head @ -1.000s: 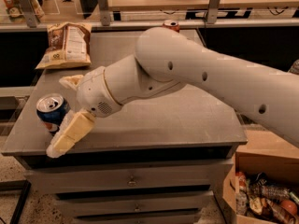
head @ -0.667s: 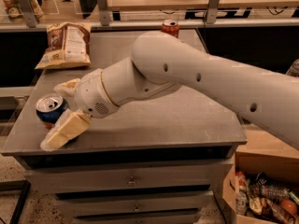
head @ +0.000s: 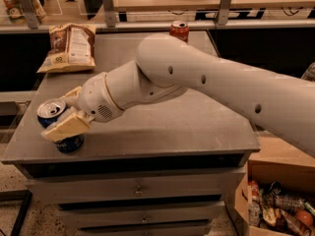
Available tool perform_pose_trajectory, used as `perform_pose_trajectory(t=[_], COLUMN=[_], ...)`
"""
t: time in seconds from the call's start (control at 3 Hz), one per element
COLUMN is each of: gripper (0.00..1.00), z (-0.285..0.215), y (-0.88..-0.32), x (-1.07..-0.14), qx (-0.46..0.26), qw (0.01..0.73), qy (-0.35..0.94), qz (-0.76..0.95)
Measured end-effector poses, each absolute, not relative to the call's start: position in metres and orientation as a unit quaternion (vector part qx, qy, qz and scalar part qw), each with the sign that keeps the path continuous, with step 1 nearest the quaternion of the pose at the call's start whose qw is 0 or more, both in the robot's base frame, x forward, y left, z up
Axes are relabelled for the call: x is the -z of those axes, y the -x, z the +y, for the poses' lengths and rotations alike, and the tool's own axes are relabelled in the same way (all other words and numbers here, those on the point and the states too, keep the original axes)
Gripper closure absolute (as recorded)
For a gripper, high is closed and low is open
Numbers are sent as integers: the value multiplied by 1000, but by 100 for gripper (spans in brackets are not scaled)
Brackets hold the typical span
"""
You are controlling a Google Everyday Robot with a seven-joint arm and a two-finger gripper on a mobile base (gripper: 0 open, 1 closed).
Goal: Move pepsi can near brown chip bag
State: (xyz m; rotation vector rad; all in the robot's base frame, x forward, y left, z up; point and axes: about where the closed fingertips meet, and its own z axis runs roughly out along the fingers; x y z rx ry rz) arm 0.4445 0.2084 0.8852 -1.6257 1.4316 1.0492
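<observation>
The pepsi can, dark blue with a silver top, stands slightly tilted at the front left corner of the grey table. My gripper is around it, one finger behind it and the other across its front, shut on the can. The can's base still rests on the table. The brown chip bag lies flat at the back left of the table, well behind the can.
A red can stands at the table's back edge. My white arm spans the table from the right. A cardboard box of packets sits on the floor at the right. Drawers run under the table front.
My gripper moved left up to the pepsi can and its fingers closed from a wide gap onto the can's sides.
</observation>
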Motion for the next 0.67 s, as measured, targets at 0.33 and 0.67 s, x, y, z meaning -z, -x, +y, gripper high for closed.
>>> perform_pose_trajectory(t=[0.33, 0.67], gripper=[49, 48], z=[209, 205], y=[-449, -459], x=[-887, -894], qx=[-421, -432], qw=[358, 366], qy=[620, 608], qz=[558, 557])
